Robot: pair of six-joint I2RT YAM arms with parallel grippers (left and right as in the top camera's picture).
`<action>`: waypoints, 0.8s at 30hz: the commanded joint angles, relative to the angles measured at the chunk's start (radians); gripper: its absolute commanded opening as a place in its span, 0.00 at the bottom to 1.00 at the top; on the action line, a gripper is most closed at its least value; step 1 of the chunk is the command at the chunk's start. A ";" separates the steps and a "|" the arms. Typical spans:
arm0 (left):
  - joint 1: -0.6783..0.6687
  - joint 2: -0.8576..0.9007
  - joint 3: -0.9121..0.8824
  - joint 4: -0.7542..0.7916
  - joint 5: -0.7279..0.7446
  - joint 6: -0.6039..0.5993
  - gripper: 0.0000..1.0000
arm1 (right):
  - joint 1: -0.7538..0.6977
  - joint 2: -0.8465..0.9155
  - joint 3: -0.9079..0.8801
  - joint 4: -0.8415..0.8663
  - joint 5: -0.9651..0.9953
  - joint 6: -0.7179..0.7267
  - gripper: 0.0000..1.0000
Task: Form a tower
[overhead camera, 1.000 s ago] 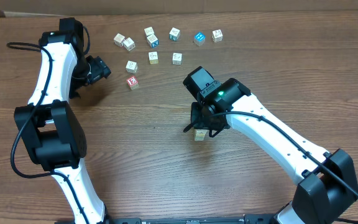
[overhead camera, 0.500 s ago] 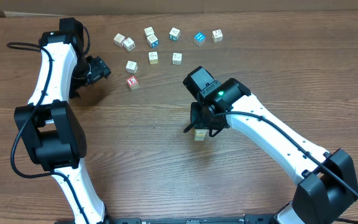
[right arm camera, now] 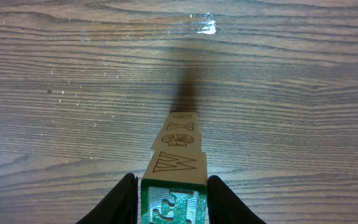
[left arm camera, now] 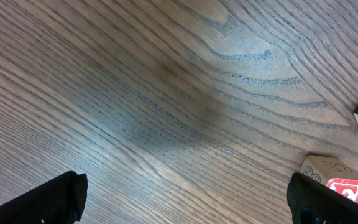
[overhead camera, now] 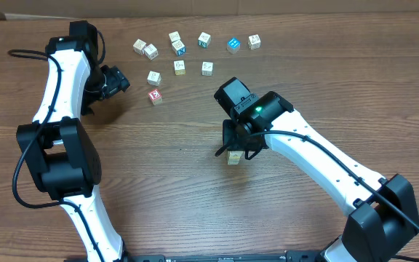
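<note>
Tower [right arm camera: 178,152] several cubes high, right gripper [right arm camera: 171,198] pinching its green-faced top cube [right arm camera: 171,204]; left gripper [left arm camera: 185,196] spread, idle; loose cubes [overhead camera: 180,67] remain far.

"W" on the tower [right arm camera: 174,164]

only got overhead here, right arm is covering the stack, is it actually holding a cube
Observer: Yes. In the right wrist view the right gripper is shut on a green-faced cube, a finger against each side.
Operator: is that cube on the tower or in the air
Observer: It sits at the top of the tower; its side has a W, and below it I see wooden faces, one with an X.
Operator: stack straight?
Observer: Not perfectly. The lower cubes look slightly offset from one another.
Operator: left arm doing anything
Observer: The left gripper is open over bare table, with a red-faced cube by one finger.
</note>
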 commanded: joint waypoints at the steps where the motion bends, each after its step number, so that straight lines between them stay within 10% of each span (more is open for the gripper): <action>1: -0.003 -0.029 0.016 -0.003 -0.008 0.016 1.00 | 0.006 0.001 -0.004 0.003 0.010 -0.034 0.33; 10: -0.003 -0.029 0.016 -0.003 -0.008 0.016 1.00 | 0.006 0.001 -0.004 0.004 0.011 -0.047 0.67; 24: -0.003 -0.029 0.016 -0.003 -0.008 0.016 1.00 | 0.006 0.082 -0.006 0.015 0.011 -0.048 0.68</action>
